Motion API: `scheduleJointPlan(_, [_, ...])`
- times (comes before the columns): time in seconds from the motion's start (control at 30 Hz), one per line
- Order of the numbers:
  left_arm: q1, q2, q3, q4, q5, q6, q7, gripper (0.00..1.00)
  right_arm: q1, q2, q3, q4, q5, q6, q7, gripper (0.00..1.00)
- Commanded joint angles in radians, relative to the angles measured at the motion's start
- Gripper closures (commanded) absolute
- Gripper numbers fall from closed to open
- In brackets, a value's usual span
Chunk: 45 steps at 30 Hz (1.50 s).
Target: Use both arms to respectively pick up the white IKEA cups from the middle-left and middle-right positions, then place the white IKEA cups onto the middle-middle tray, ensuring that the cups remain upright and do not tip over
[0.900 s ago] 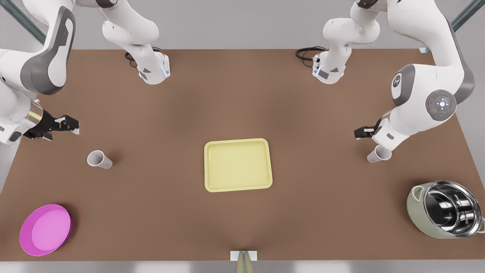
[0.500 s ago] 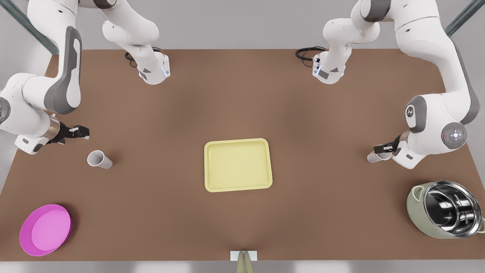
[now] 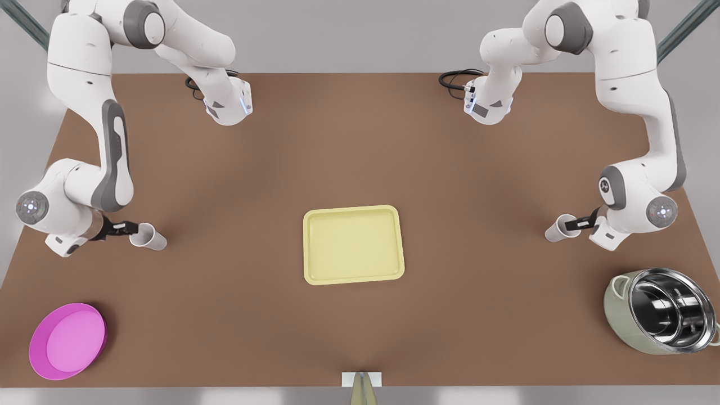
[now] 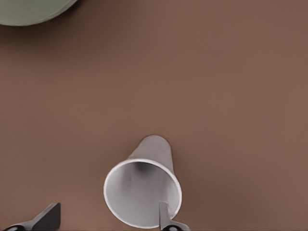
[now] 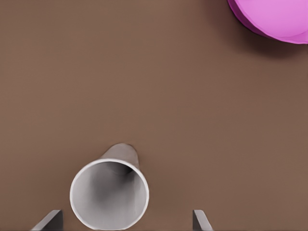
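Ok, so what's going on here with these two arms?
Each arm is lined up on a white cup. The left gripper is at the cup on the front view's right, fingers open, one over the rim. The right gripper is at the cup on the front view's left, fingers open either side of it. Both cups stand upright, not yet lifted, and the yellow tray between them holds nothing.

Two white tapered cups, upright on the brown table: one [image 3: 147,237] at the front view's left, one [image 3: 558,229] at its right. Pale yellow rectangular tray [image 3: 353,278], rounded corners, low rim, lying flat midway between them.
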Motion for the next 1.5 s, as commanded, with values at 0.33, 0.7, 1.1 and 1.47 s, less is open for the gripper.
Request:
scheduleJointPlan(0.33, [0.025,0.056,0.001,-0.035,-0.062,0.129,0.115,0.60,-0.016,0.084,0.000,-0.061,0.005,0.187,-0.005,0.00])
scheduleJointPlan(0.7, [-0.113,-0.023,-0.005,-0.026,-0.090,0.102,0.110,0.79,-0.037,0.133,0.000,-0.069,0.034,0.201,-0.005,0.01])
scheduleJointPlan(1.1, [-0.211,0.181,-0.489,0.410,-0.127,-0.182,-0.729,0.78,0.005,0.126,0.011,-0.051,0.070,0.158,0.001,0.79])
scheduleJointPlan(1.47, [-0.243,0.289,-0.621,0.402,-0.166,0.157,-0.853,0.78,0.395,0.126,0.013,0.133,0.169,-0.035,0.163,0.79])
